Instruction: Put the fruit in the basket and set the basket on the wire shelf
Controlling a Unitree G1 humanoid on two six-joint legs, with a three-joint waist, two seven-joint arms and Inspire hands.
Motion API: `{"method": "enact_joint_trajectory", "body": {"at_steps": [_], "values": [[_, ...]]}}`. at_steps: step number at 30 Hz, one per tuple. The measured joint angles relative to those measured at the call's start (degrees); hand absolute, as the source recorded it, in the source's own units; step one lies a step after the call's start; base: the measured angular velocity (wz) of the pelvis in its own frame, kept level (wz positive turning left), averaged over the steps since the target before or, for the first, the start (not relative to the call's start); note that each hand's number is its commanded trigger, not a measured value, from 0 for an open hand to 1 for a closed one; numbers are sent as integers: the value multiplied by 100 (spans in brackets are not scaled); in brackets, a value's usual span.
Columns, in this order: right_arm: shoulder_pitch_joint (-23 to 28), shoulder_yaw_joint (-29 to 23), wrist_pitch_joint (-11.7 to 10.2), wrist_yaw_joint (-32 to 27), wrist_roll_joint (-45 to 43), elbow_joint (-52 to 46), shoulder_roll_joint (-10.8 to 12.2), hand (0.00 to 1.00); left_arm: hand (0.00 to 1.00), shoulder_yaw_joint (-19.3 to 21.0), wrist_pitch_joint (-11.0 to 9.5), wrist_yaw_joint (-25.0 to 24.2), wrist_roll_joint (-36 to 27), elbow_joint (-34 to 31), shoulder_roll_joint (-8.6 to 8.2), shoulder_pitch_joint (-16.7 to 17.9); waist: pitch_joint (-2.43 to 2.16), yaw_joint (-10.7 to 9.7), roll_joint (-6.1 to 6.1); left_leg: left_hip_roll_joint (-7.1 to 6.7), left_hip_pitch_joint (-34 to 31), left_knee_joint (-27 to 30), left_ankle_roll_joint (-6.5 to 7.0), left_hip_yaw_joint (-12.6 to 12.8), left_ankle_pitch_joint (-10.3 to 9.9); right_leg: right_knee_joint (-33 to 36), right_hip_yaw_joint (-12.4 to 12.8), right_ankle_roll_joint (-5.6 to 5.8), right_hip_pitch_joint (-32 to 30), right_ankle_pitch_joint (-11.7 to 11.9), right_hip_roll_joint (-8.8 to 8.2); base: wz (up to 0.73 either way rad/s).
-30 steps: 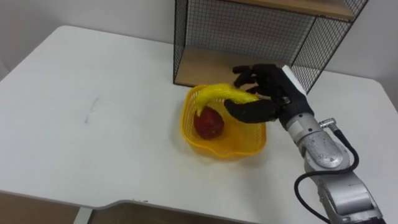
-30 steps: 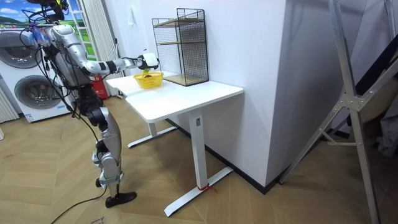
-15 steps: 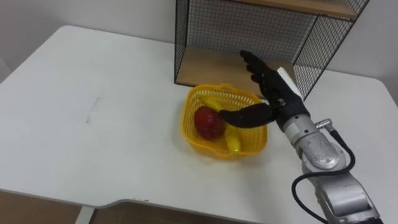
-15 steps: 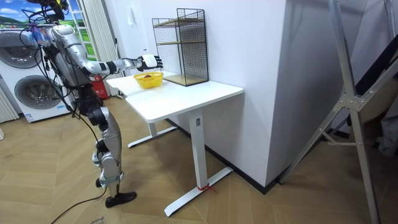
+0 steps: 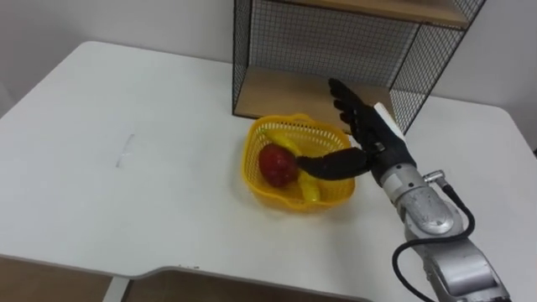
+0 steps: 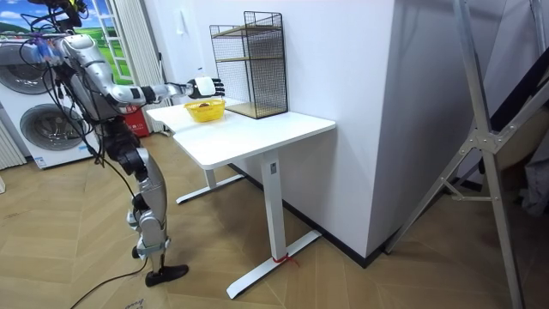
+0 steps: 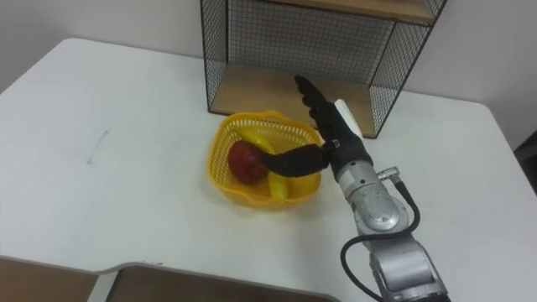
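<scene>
A yellow plastic basket (image 5: pixel 277 197) (image 7: pixel 225 186) (image 6: pixel 206 111) stands on the white table just in front of the wire shelf (image 5: pixel 336 50) (image 7: pixel 294 46) (image 6: pixel 250 62). Inside it lie a red apple (image 5: pixel 278 165) (image 7: pixel 246 161) and a yellow banana (image 5: pixel 309 186) (image 7: pixel 277 183). My right hand (image 5: pixel 359 134) (image 7: pixel 323 126) (image 6: pixel 204 86) hovers over the basket's right rim, open, fingers straight toward the shelf and the thumb reaching over the banana. It holds nothing.
The shelf has a wooden bottom board (image 5: pixel 285 91) and an upper wooden board (image 5: pixel 394 8). The white table (image 5: pixel 126 168) runs wide to the left of the basket. In the room view the robot stands at the table's end by a washing machine (image 6: pixel 39 120).
A second ago my right hand held the banana over the basket. It has let go; the banana now lies in the basket beside the apple, and the fingers have straightened.
</scene>
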Motion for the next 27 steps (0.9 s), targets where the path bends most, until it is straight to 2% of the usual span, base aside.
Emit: {"method": "enact_joint_trajectory", "body": {"at_steps": [4,6,9,11,12,14,15,16,19,22,24,27], "values": [[134,-279,-9,-175,261,-4,1,0,0,352,-47,166,-821,70,-29,121,-15,-21,43,-1,9,22,0,10,0,2,16,-3,13,2,0,0],[257,-408,-9,-266,562,-5,-1,0,0,510,-81,269,-1327,79,-20,249,-15,-51,93,-1,10,17,0,13,0,4,16,-2,10,2,0,0],[503,-680,-8,-484,1076,-16,-18,0,0,921,-136,492,-2041,93,-23,337,-39,-64,200,0,55,-53,-7,27,8,12,26,-2,7,2,-1,-4],[548,-997,-7,-609,1296,-21,-18,0,0,1387,-213,741,-2703,78,-29,386,-48,-84,237,3,64,-82,-11,57,23,14,47,-2,-15,2,-2,-6],[563,-1088,-7,-642,1353,-33,-19,0,0,1517,-214,813,-2852,48,-36,400,-53,-87,247,3,67,-89,-11,61,23,10,45,-2,-15,2,-2,-3],[756,-1470,-8,-824,1889,-252,-32,0,0,1989,-267,1268,-3351,-177,-34,399,-60,-97,273,0,93,-150,-11,65,49,-4,29,-2,-5,2,-6,2],[847,-1542,-11,-870,2001,-336,-34,0,0,2076,-304,1410,-3442,-265,-34,409,-57,-92,284,-1,103,-168,-11,64,61,-4,25,-2,0,2,-7,0],[997,-1649,-11,-954,2196,-478,-37,0,0,2239,-355,1709,-3576,-451,-32,420,-68,-71,265,-1,145,-203,-14,66,76,-2,29,-2,17,2,-7,0],[1233,-1833,-11,-1164,2360,-693,-39,0,0,2702,-448,2466,-3988,-1106,-26,412,-56,-58,305,-2,139,-201,-14,64,80,-1,36,-2,10,2,-7,0],[1399,-1909,-11,-1302,2304,-800,-36,0,0,2794,-679,3242,-4112,-1998,-5,407,-78,-63,333,-4,144,-210,-15,69,79,-1,49,-2,6,2,-9,0],[1518,-1907,-11,-1340,2237,-862,-31,0,0,2806,-749,3682,-4103,-2587,-6,402,-91,-44,361,-4,154,-205,-16,71,79,11,60,-2,5,2,-9,0],[1620,-1955,-12,-1377,2118,-861,-40,0,0,2870,-884,4341,-3728,-3339,8,374,-111,-54,404,-6,176,-201,-15,69,80,11,58,-2,25,2,-12,0]]}}
